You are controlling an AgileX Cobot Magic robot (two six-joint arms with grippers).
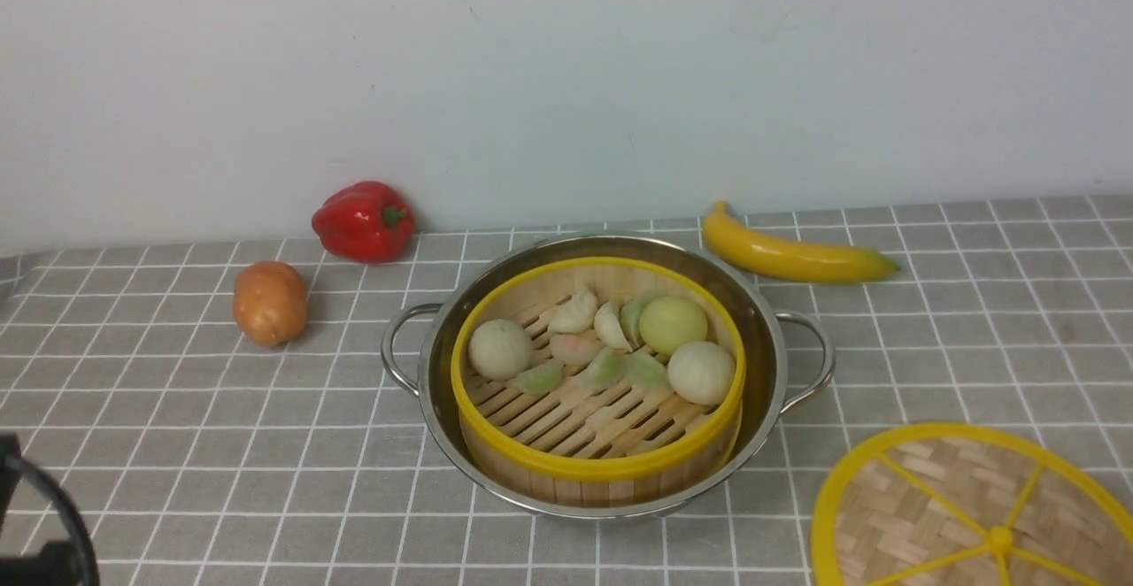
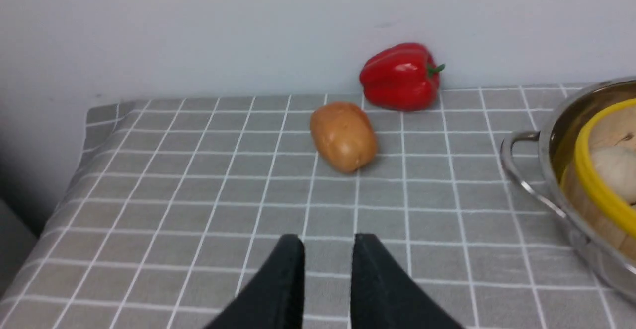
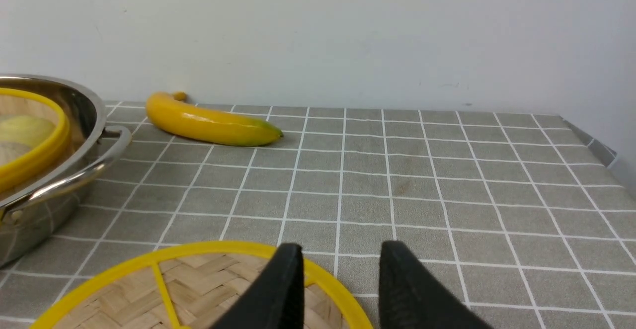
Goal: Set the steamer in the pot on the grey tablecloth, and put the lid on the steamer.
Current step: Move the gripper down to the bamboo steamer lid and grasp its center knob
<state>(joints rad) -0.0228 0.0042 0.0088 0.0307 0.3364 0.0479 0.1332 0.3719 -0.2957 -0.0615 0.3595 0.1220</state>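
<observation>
Claws first: I see the left gripper (image 2: 328,242) slightly parted and empty over the grey tablecloth (image 1: 265,444). The right gripper (image 3: 343,249) is parted wider, also empty, one finger over the yellow rim of the lid (image 1: 938,497); contact unclear. The steamer (image 1: 597,462) sits in the pot (image 1: 761,320) mid-cloth. Pale wall (image 1: 566,81) behind. Only the front view shows the whole steamer; only the wrist views show the claws.

Bare tablecloth (image 1: 974,347) separates lid (image 1: 938,506) from pot (image 1: 759,347).
</observation>
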